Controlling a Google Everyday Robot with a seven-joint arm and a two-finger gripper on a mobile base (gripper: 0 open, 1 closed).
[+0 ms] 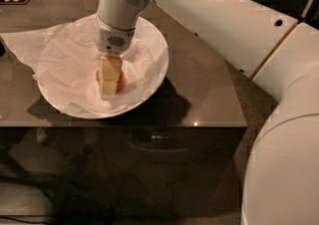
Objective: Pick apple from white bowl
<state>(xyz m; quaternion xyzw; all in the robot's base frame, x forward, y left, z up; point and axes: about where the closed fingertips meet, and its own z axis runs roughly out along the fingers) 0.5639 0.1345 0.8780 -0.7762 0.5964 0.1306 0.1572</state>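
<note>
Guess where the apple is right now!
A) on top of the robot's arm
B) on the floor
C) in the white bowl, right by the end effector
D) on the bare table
C: the apple lies inside the bowl, and the end effector reaches down into the bowl right at it, partly covering it.
</note>
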